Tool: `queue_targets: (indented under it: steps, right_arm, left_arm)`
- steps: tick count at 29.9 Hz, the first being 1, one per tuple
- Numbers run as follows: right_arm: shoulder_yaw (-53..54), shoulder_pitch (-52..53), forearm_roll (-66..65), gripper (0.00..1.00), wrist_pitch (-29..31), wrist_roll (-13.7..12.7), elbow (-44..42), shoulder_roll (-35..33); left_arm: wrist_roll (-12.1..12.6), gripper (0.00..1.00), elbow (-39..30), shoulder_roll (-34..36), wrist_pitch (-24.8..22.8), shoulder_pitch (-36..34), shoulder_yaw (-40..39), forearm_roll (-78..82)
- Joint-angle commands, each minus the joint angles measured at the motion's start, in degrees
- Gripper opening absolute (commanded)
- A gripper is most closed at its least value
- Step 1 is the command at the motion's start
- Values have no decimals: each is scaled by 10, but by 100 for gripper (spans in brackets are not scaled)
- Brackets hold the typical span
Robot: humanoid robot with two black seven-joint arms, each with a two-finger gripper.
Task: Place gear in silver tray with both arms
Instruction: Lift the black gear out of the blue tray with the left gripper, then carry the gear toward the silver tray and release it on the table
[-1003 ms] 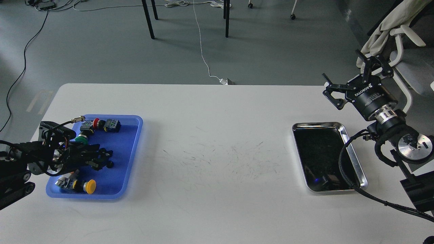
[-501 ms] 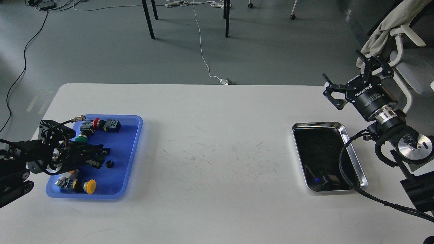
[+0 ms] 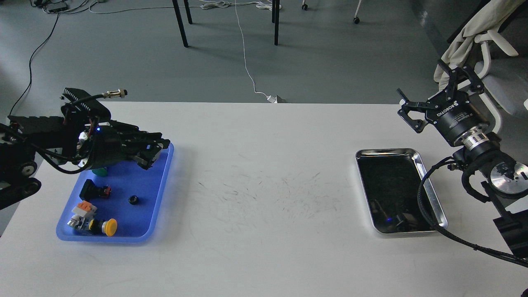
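- A white rectangular table [image 3: 264,198] filled the view; grey floor with cables and chair legs lay beyond its far edge.
- Near the left edge sat a blue plastic tray [image 3: 159,206] of small parts: a yellow-capped push button [image 3: 108,227], a black and red switch block [image 3: 95,190], an orange and grey connector [image 3: 82,208], and a small black ring-shaped gear [image 3: 133,200] lying loose mid-tray.
- The black left hand [image 3: 154,152] hovered over the tray's far right corner, above the parts. Its fingers looked close together, but whether they held anything could not be told.
- The shiny rectangular silver tray [image 3: 429,181] rested near the right edge, its dark mirror bottom showing no part, ready to receive the gear.
- The black right hand [image 3: 433,97] with white lettering hung above the far right corner, beyond the silver tray, fingers spread wide and holding nothing, likely waiting for a handover.
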Motion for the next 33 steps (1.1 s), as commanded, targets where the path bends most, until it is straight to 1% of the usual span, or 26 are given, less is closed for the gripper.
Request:
queue_targets:
  steps: [1, 4, 7, 10, 14, 17, 24, 30, 33]
  right_arm:
    - [0, -1, -1, 100, 0, -1, -2, -21]
    - [-1, -1, -1, 100, 1, -2, -12, -45]
    - [-2, 1, -2, 100, 3, -4, -30, -63]
    - [-6, 1, -1, 100, 3, -5, -40, -83]
    - [-8, 1, -2, 100, 3, -5, -39, -97]
    - [-10, 0, -2, 100, 0, -5, -38, -103]
    - [-11, 0, -2, 100, -3, -5, -38, -105]
    - [-11, 0, -2, 100, -4, -3, -38, -102]
    - [-10, 1, -2, 100, -4, -3, -38, -101]
  left_arm:
    - [19, 18, -22, -70, -12, -12, 1, 0]
    - [53, 18, -17, -136, -28, -19, 1, -1]
    - [64, 18, -1, -223, -47, -26, 1, 4]
    - [87, 18, 38, -307, -51, -32, 5, 6]
    - [96, 18, 107, -413, -51, -23, 10, 11]
    - [95, 18, 155, -478, -49, -9, 10, 30]
    - [90, 18, 227, -567, -43, 1, 10, 35]
    - [89, 18, 261, -567, -16, 25, 10, 35]
    - [90, 19, 269, -567, -11, 40, 10, 35]
